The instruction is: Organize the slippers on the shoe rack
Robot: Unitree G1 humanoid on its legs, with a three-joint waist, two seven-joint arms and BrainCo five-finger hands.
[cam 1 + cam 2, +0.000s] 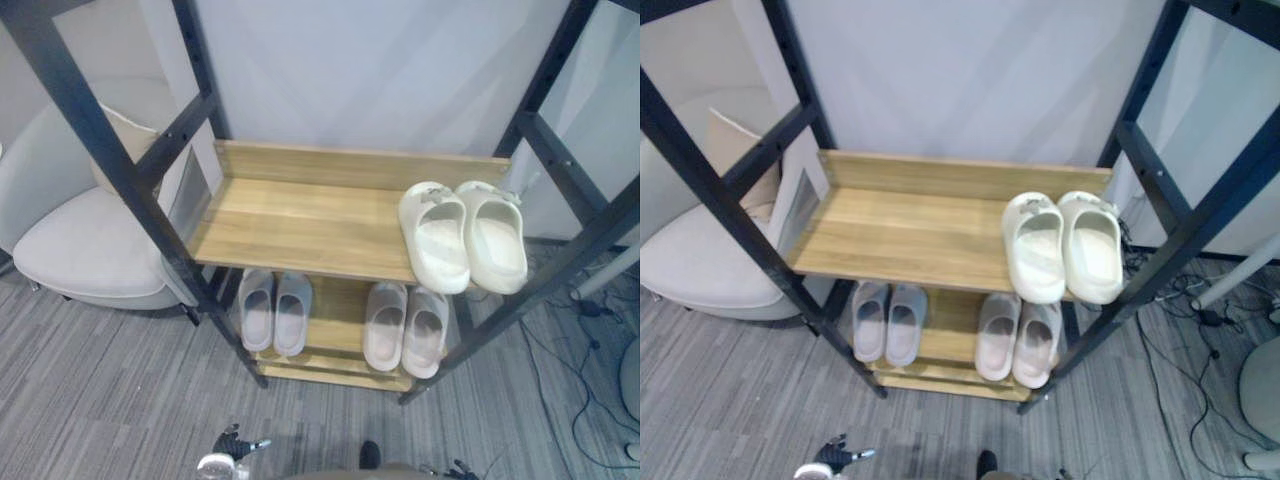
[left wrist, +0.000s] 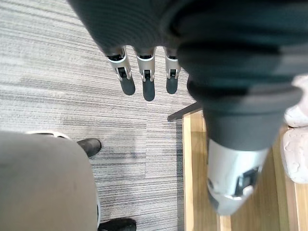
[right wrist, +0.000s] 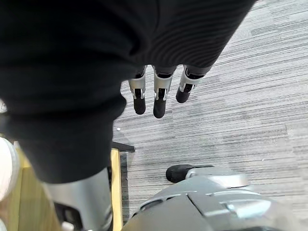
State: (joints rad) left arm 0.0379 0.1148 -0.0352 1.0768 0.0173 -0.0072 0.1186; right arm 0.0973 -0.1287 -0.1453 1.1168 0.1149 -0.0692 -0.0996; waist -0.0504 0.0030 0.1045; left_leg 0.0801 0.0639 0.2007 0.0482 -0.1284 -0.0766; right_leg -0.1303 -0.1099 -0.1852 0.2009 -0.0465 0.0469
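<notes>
A black-framed shoe rack (image 1: 110, 150) holds two wooden shelves. On the upper shelf (image 1: 290, 225), a cream pair of slippers (image 1: 462, 235) lies side by side at the right end. The lower shelf (image 1: 335, 320) carries a pale grey pair (image 1: 274, 310) on the left and a pinkish-beige pair (image 1: 405, 327) on the right. My left hand (image 2: 147, 82) hangs over the carpet in front of the rack with straight fingers and holds nothing; it also peeks in at the bottom of the left eye view (image 1: 230, 450). My right hand (image 3: 159, 96) hangs the same way, fingers straight and empty.
A pale armchair (image 1: 90, 240) with a cushion stands close to the rack's left side. Cables (image 1: 590, 380) trail over the grey carpet to the right, beside a slanted white pole (image 1: 605, 275). A light wall closes off the back.
</notes>
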